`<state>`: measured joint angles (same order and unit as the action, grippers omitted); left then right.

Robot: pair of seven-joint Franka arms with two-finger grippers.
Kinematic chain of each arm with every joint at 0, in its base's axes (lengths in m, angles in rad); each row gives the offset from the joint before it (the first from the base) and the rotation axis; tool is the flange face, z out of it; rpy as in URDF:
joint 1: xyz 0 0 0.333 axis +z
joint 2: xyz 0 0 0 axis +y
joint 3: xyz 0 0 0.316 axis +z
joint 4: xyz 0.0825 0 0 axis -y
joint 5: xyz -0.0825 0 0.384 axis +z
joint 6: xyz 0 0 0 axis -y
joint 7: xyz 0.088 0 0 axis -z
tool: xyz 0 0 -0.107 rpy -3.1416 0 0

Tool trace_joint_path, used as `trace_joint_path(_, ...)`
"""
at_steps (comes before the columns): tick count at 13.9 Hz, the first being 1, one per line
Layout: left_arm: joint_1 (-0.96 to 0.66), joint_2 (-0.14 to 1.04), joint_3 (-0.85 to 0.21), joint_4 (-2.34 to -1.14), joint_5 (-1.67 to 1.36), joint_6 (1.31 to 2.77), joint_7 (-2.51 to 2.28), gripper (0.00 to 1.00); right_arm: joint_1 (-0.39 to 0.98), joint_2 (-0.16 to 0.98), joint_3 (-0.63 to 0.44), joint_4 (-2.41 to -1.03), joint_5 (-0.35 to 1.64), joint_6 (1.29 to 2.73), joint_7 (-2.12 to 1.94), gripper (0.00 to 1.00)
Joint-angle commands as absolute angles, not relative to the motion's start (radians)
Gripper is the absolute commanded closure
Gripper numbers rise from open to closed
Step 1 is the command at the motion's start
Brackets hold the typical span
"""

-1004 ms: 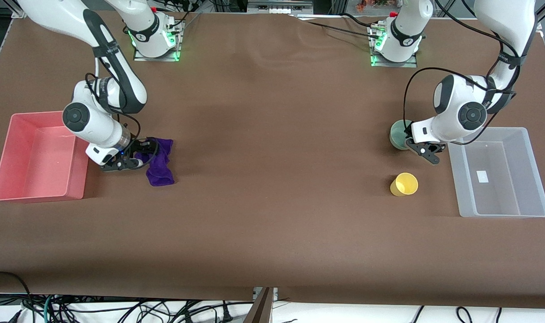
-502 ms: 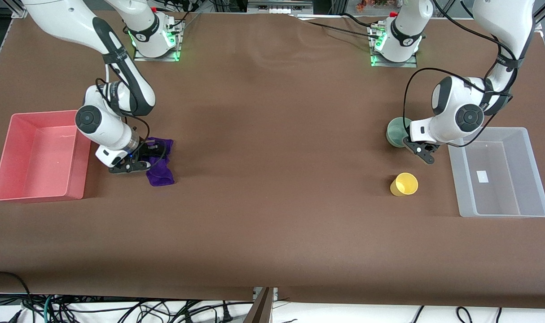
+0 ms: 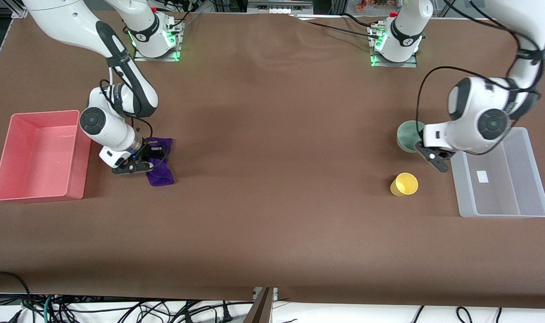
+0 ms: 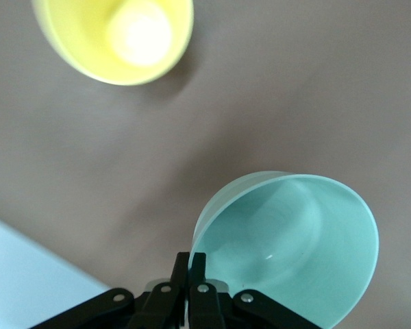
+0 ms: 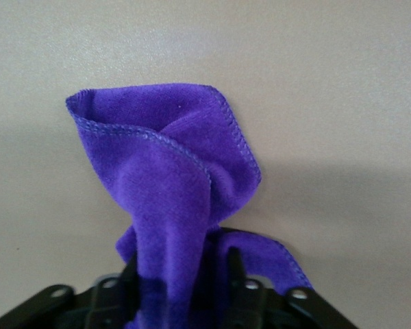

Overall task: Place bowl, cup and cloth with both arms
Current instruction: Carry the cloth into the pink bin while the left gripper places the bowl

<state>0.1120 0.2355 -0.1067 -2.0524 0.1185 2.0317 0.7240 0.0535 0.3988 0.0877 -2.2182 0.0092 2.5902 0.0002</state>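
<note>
The left gripper [image 4: 190, 288] was clenched on the rim of the bowl [image 4: 294, 250], fingers pinching the thin wall at the bowl's nine o'clock in its wrist view. That edge grip made sense: the bowl was too wide to span, so a pinch on the lip was the way to carry it. In the front view the bowl [image 3: 407, 136] hung tilted at the gripper, just beside the clear bin [image 3: 530, 179], likely its destination. The cup [image 3: 404, 184] stood untouched on the table, at about six o'clock from the bowl and nearer the front camera.

Over at the right arm's end, the right gripper [image 5: 192, 288] had its fingers on either side of a raised fold of the cloth [image 5: 171, 178], closing on the bunch; a fold gave soft fabric something to grip. The cloth [image 3: 161, 172] lay on the table near the pink bin [image 3: 1, 170], at the bin's three o'clock.

Count: one bowl, one cup, one cloth, two bins, two arms.
</note>
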Motion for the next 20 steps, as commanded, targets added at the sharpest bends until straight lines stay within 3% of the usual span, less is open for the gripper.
trace_joint_path(1, 0.142, 0.242, -0.103, -1.912, 0.138, 1.864, 0.750, 1.00, 0.057, 0.373, 0.089, -2.206, 0.023, 2.565, -0.001, 1.00)
trace_joint_path(5, 0.233, 0.245, -0.095, -1.865, 0.193, 1.828, 0.847, 1.00, 0.054, 0.328, 0.087, -2.129, 0.021, 2.418, -0.014, 1.00)
trace_joint_path(9, 0.339, 0.352, -0.095, -1.722, 0.293, 1.835, 1.009, 1.00, 0.043, 0.273, 0.057, -1.932, 0.020, 2.049, -0.046, 1.00)
trace_joint_path(12, 0.370, 0.478, -0.097, -1.600, 0.299, 1.838, 1.080, 1.00, 0.041, 0.272, -0.053, -1.771, 0.015, 1.823, -0.222, 1.00)
trace_joint_path(16, 0.409, 0.573, -0.097, -1.572, 0.298, 1.975, 1.147, 1.00, 0.041, 0.261, -0.276, -1.740, 0.008, 1.810, -0.518, 1.00)
trace_joint_path(20, 0.428, 0.635, -0.095, -1.572, 0.298, 2.054, 1.149, 1.00, 0.025, 0.265, -0.377, -1.741, 0.006, 1.815, -0.646, 1.00)
